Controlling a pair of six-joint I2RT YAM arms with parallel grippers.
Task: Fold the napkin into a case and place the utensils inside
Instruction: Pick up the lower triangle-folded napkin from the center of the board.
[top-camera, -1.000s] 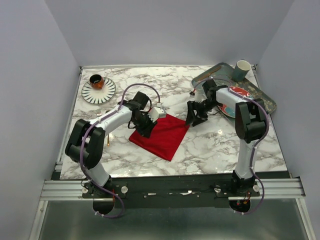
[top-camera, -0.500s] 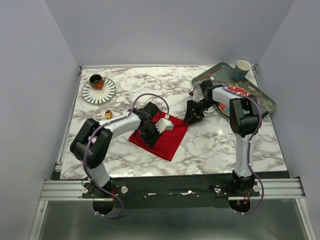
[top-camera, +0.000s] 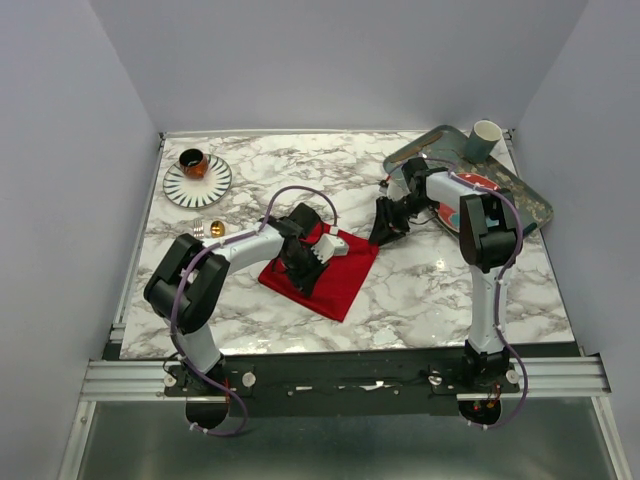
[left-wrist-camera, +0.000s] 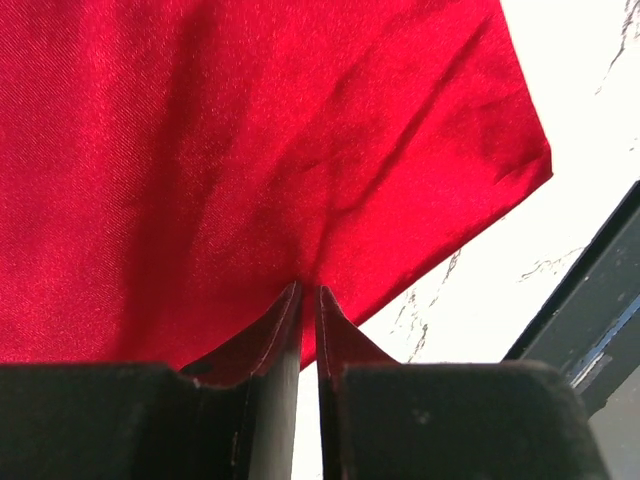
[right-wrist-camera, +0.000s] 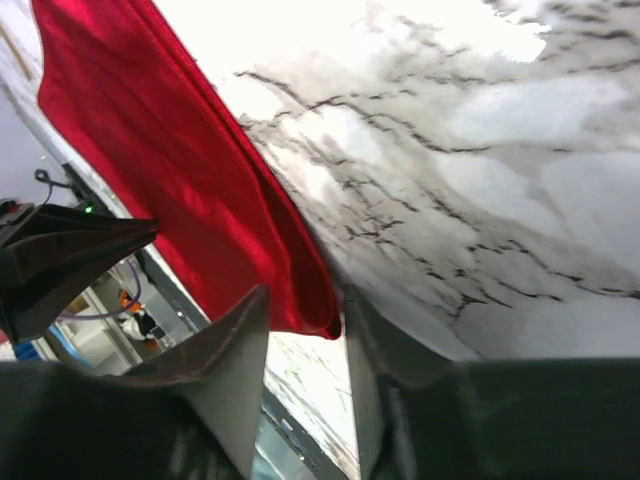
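Observation:
The red napkin (top-camera: 335, 275) lies flat on the marble table as a tilted square; it fills the left wrist view (left-wrist-camera: 250, 130). My left gripper (top-camera: 300, 262) is over its left part, shut (left-wrist-camera: 308, 288), pinching a small ridge of cloth with creases running out from the tips. My right gripper (top-camera: 381, 237) is at the napkin's right corner (right-wrist-camera: 318, 318); that corner sits between its fingers, which stand apart (right-wrist-camera: 306, 295). At the far left lie the utensils: a silver fork (top-camera: 198, 228) and a gold spoon (top-camera: 217, 229), partly hidden by my left arm.
A striped saucer (top-camera: 210, 188) with a brown cup (top-camera: 193, 162) sits at the back left. At the back right a dark tray (top-camera: 525, 205) carries a teal cup (top-camera: 484, 140) and a red patterned plate (top-camera: 480, 184).
My left gripper moved slightly across the napkin and pinched it. My right gripper shifted to the napkin's right corner and its jaws narrowed around it.

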